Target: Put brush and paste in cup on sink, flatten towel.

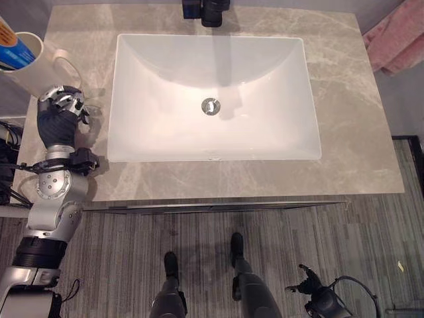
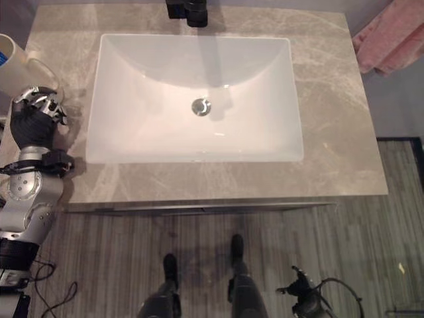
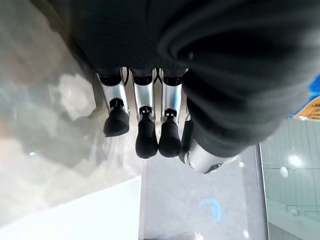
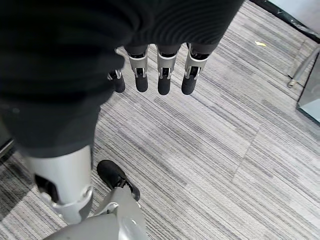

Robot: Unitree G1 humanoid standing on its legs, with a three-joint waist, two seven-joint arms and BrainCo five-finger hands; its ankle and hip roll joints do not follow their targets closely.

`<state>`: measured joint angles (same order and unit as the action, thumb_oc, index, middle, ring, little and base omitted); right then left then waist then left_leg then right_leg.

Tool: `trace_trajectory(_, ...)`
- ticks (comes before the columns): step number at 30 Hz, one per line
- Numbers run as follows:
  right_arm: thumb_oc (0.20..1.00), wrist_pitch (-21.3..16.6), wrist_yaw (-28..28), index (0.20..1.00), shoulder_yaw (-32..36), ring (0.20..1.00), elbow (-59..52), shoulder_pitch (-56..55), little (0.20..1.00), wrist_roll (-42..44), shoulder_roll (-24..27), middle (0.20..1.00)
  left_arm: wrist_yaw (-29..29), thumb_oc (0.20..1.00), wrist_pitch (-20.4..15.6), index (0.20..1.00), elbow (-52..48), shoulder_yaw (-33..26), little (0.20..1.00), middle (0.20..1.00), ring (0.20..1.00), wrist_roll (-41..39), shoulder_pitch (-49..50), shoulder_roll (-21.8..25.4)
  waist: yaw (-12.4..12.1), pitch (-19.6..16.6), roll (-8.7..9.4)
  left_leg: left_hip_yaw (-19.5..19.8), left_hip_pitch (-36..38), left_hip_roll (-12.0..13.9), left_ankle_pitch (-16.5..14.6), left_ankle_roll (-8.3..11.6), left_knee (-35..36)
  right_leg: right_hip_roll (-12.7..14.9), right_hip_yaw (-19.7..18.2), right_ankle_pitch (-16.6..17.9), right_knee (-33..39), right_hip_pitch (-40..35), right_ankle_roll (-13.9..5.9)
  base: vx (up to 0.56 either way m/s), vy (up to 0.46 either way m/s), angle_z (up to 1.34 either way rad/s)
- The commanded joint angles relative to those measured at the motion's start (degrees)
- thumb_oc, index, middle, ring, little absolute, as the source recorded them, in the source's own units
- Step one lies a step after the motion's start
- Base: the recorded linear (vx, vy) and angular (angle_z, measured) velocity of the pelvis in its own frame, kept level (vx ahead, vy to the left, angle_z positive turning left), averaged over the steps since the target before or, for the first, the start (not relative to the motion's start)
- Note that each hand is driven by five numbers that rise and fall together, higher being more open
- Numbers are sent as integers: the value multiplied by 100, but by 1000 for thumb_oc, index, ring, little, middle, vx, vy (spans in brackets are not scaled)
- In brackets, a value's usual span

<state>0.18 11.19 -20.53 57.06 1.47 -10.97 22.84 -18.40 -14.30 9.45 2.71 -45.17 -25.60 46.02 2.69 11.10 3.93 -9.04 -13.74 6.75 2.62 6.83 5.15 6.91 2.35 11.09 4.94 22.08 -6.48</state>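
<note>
A grey marbled counter (image 1: pixel 358 132) is seen across the upper part of the frame. A white rectangular basin (image 1: pixel 212 99) is set into its middle, with a round metal drain (image 1: pixel 211 106) at the centre of the bowl. A black faucet (image 1: pixel 207 10) is mounted at the top edge of the frame, just behind the basin. Below the counter, a floor (image 1: pixel 318 232) of grey striped carpet tiles is shown across the lower part of the frame. A small yellowish scrap (image 1: pixel 400 265) is seen on the floor at the lower right.
</note>
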Motion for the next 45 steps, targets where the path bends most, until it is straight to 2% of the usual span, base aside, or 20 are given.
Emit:
trace_trajectory(1,1000,-23,98,1000,-201,1000,-108,53,1000,144,199,1000,-185,200,64,200,535,287,200,200,200,-309,-119,261,118,-58,93,475,-409,86,370,-39,-15,329,-68,-417,6,-370,-472,0,0,0)
trace_trajectory(8,1000,-30,96,1000,-256,1000,-102,70,1000,182,185,1000,-215,200,137,200,770,459,200,200,200,-211,-423,273,134,-39,112,463,-392,104,368,-19,-15,302,-95,-417,6,-358,-467,0,0,0)
trace_trajectory(12,1000,1,81,1000,-269,1000,40,68,1000,165,133,1000,-39,200,184,200,376,492,200,200,200,-110,-18,155,90,-75,77,463,-229,107,318,-21,-15,292,-97,-483,6,-514,-428,29,-14,-6)
trace_trajectory(14,1000,20,56,1000,-227,1000,128,31,1000,87,131,1000,218,200,221,200,-146,461,200,200,200,-138,531,123,44,-179,41,448,-54,114,261,-28,-15,283,-94,-545,6,-687,-396,61,-33,-7)
trace_trajectory(20,1000,13,9,1000,-116,1000,381,-15,1000,-42,155,1000,585,200,306,200,-755,152,200,200,200,-145,1541,92,-45,-385,-56,458,222,146,197,-8,-15,268,-23,-657,6,-1009,-359,22,-28,-1)
trace_trajectory(25,1000,25,-40,1000,-40,1000,610,-44,1000,-106,152,1000,705,200,396,200,-555,14,200,200,200,-53,1719,90,-79,-523,-119,479,373,158,176,0,-15,257,73,-716,6,-1207,-339,-1,-22,7)
trace_trajectory(34,1000,33,-128,1000,124,1000,794,-281,1000,-115,142,1000,726,200,532,200,-110,-380,200,200,200,209,1943,359,-69,-639,-149,456,514,132,150,-20,-15,267,121,-727,6,-1347,-347,-2,-3,4)
trace_trajectory(45,1000,65,-120,1000,224,1000,853,-393,1000,71,166,1000,407,200,458,200,541,-528,200,200,200,207,1372,615,-1,-460,-63,516,71,64,237,-46,-15,294,136,-585,6,-945,-405,-21,8,3)
